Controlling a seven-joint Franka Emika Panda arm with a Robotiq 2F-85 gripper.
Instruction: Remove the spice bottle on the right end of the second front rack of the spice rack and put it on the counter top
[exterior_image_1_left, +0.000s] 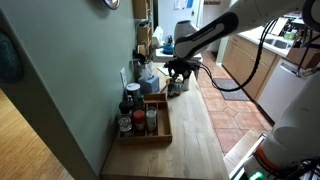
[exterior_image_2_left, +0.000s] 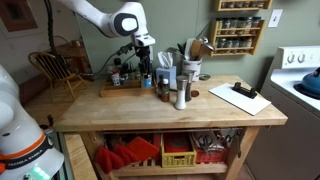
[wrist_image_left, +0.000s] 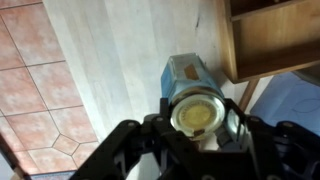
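My gripper is shut on a spice bottle with a bluish body and a pale yellow lid. It holds the bottle over the wooden counter top, just beside the corner of the wooden spice rack. In both exterior views the gripper hangs at the end of the rack with the bottle low over the counter. The bottle does not touch the counter. Several bottles still stand in the rack.
A utensil holder and a tall metal mill stand close beside the gripper. A clipboard lies at the counter's far end. Jars and a kettle stand by the green wall. Tiled floor lies past the counter edge.
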